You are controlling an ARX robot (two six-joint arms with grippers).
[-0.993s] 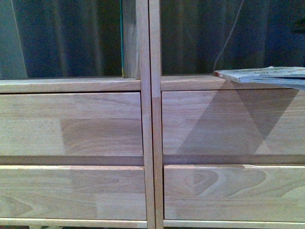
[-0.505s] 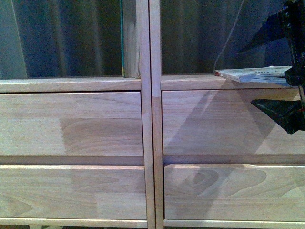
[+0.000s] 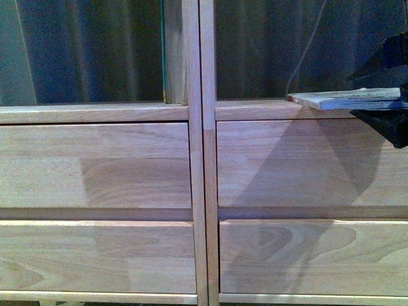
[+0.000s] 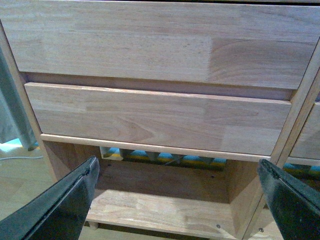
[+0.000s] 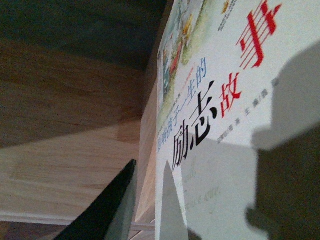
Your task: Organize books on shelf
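The light-wood shelf [image 3: 203,159] fills the front view, with drawer fronts under two open compartments. Thin books [image 3: 319,100] lie flat on the right compartment's board, sticking out past its front edge. My right gripper [image 3: 357,95] is open at the right edge, one black finger above the books and one below. In the right wrist view a white cover [image 5: 225,100] with red and black characters lies between the fingers of the right gripper [image 5: 200,165]. My left gripper [image 4: 177,200] hangs open and empty before the lower drawers [image 4: 155,117].
A thin teal edge [image 3: 162,51] stands upright against the centre post in the left compartment. Dark curtain shows through the backless compartments. Under the drawers is a low open compartment [image 4: 160,212], with blue and yellow flooring behind it.
My right gripper has come into the front view from the right. Its fingers now stand closer, above and below the flat books. The books have not moved.
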